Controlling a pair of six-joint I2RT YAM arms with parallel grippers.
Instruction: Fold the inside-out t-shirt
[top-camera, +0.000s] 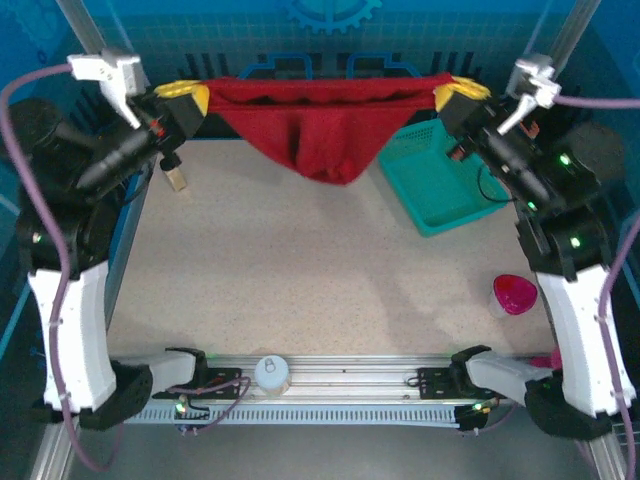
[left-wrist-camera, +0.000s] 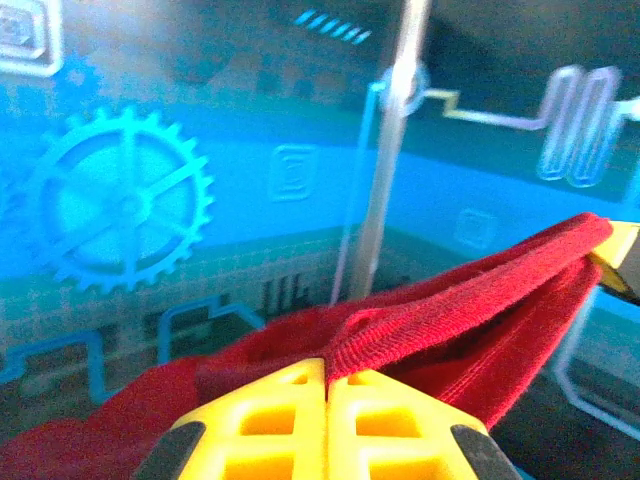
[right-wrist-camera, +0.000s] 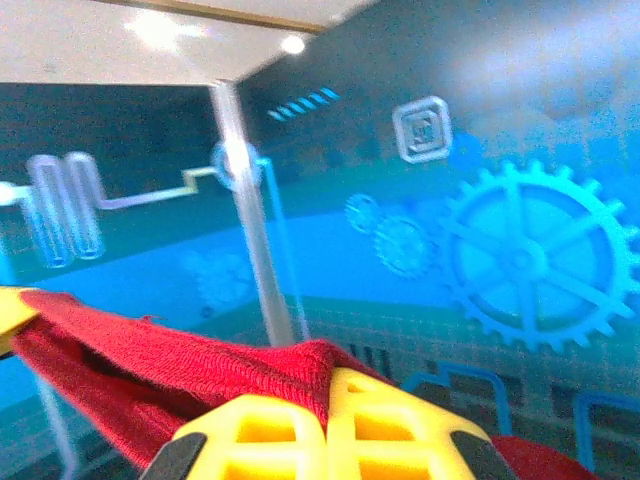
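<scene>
The dark red inside-out t-shirt (top-camera: 318, 125) hangs stretched in the air at the back of the table, sagging to a point in the middle. My left gripper (top-camera: 193, 95), yellow-fingered, is shut on its left edge. My right gripper (top-camera: 452, 93) is shut on its right edge. In the left wrist view the ribbed hem of the t-shirt (left-wrist-camera: 470, 310) runs from between the closed fingers of the left gripper (left-wrist-camera: 327, 372) up to the right. In the right wrist view the t-shirt (right-wrist-camera: 180, 350) is pinched in the right gripper (right-wrist-camera: 327, 385) and stretches away to the left.
A teal mesh basket (top-camera: 438, 172) stands at the back right, below the right gripper. A pink cup (top-camera: 513, 294) sits at the right edge of the beige tabletop (top-camera: 300, 270). A round white knob (top-camera: 271, 372) sits on the front rail. Blue walls enclose the back.
</scene>
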